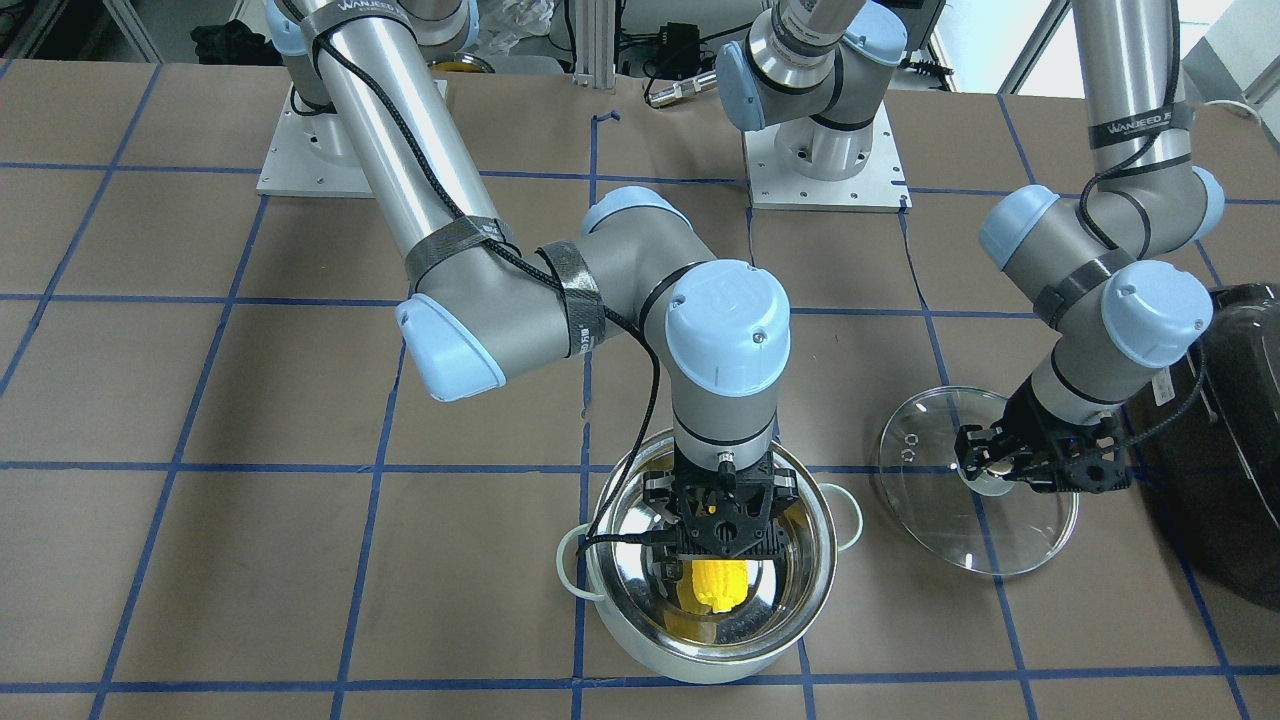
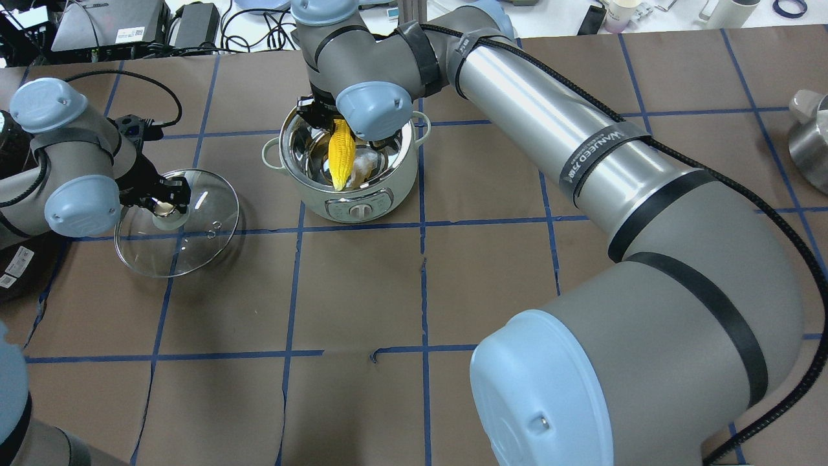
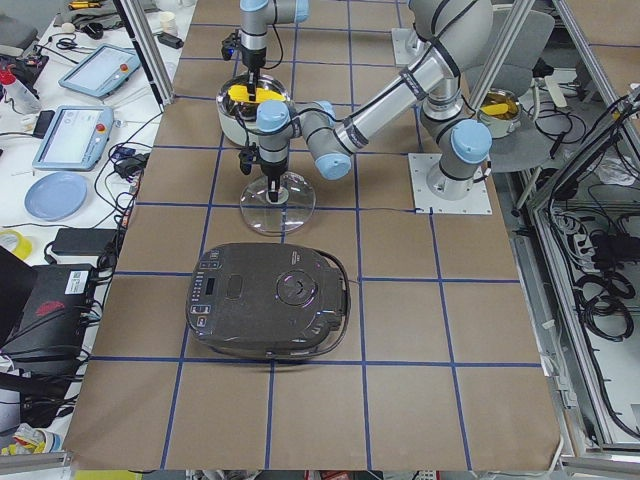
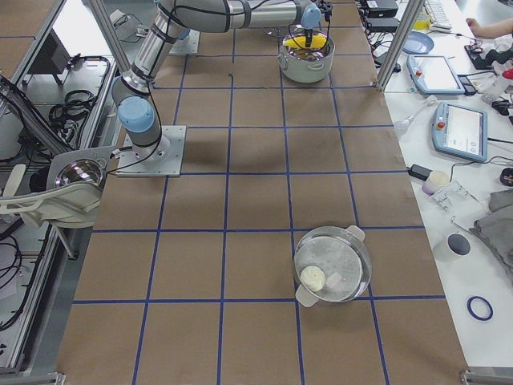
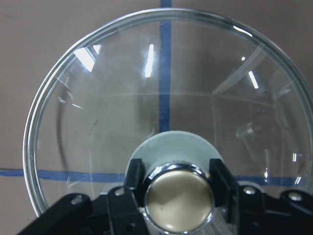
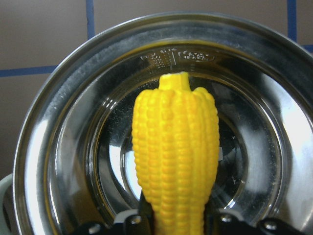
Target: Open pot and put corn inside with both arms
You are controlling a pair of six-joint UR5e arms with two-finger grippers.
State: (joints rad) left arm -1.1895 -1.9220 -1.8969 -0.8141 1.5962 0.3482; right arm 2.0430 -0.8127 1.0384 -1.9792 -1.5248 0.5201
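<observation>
The pot (image 1: 822, 560) stands open in the table's middle; it also shows in the overhead view (image 2: 362, 200). My right gripper (image 1: 717, 520) is opening to let go of the yellow corn (image 1: 715, 590) inside the pot's rim. The glass lid (image 1: 930, 500) is off the pot, beside it on my left (image 2: 194, 246). My left gripper (image 1: 988, 468) is shut on the lid's metal knob (image 5: 178, 200). I cannot tell whether the lid touches the table.
A large dark grey appliance (image 1: 1235, 450) (image 3: 270, 300) sits just beyond the lid, close to my left arm. A second open steel pot (image 4: 333, 265) stands far off on my right. The table has blue tape grid lines.
</observation>
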